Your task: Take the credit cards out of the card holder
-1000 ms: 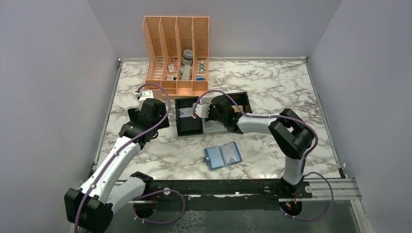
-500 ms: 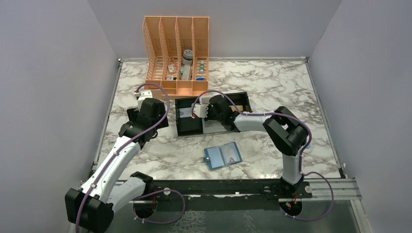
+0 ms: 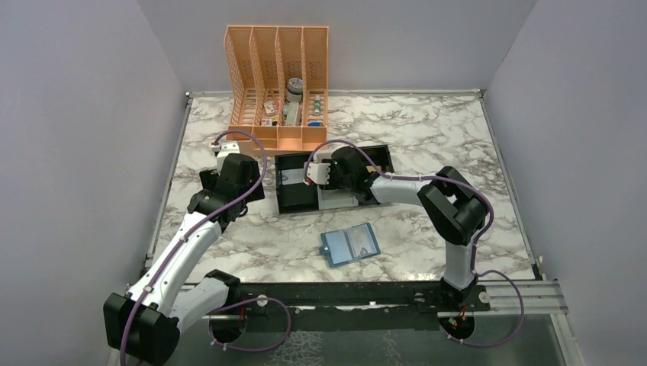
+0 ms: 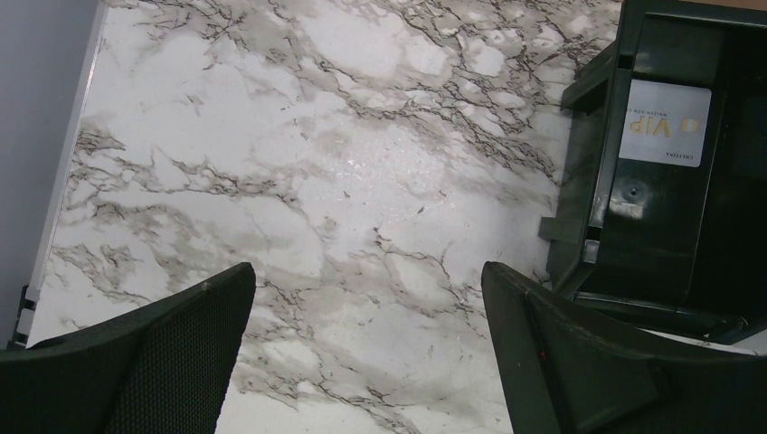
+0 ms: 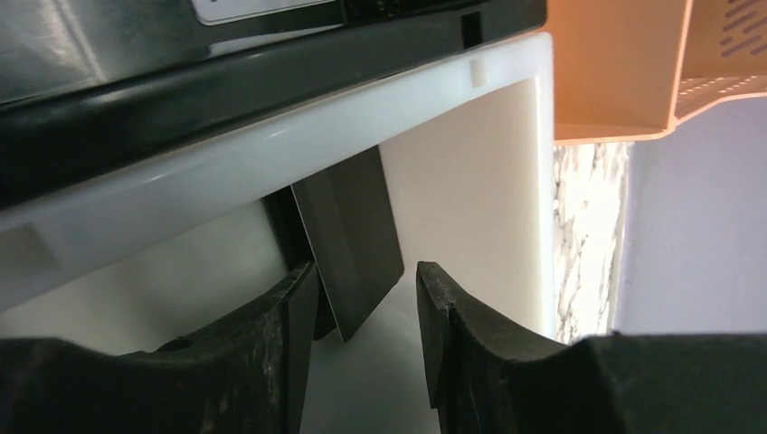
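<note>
The light-blue card holder [image 3: 349, 244] lies open and flat on the marble near the front centre, with no gripper near it. My right gripper [image 5: 366, 271] reaches into the white middle compartment of the black-and-white tray [image 3: 378, 156]. Its jaws are parted. A black credit card [image 5: 353, 226] stands on edge between them, leaning on the left finger [image 5: 289, 307] and clear of the right finger. My left gripper [image 4: 366, 271] hangs wide open over bare marble, left of the tray, holding nothing.
A white card marked VIP [image 4: 665, 122] lies in the tray's black left compartment. An orange file rack [image 3: 278, 84] with small bottles stands behind the tray, its corner [image 5: 624, 72] just past the compartment wall. Walls close in on three sides.
The right gripper's jaws have gone from shut to parted, letting go of the black card inside the white compartment. The left arm has hardly moved.
</note>
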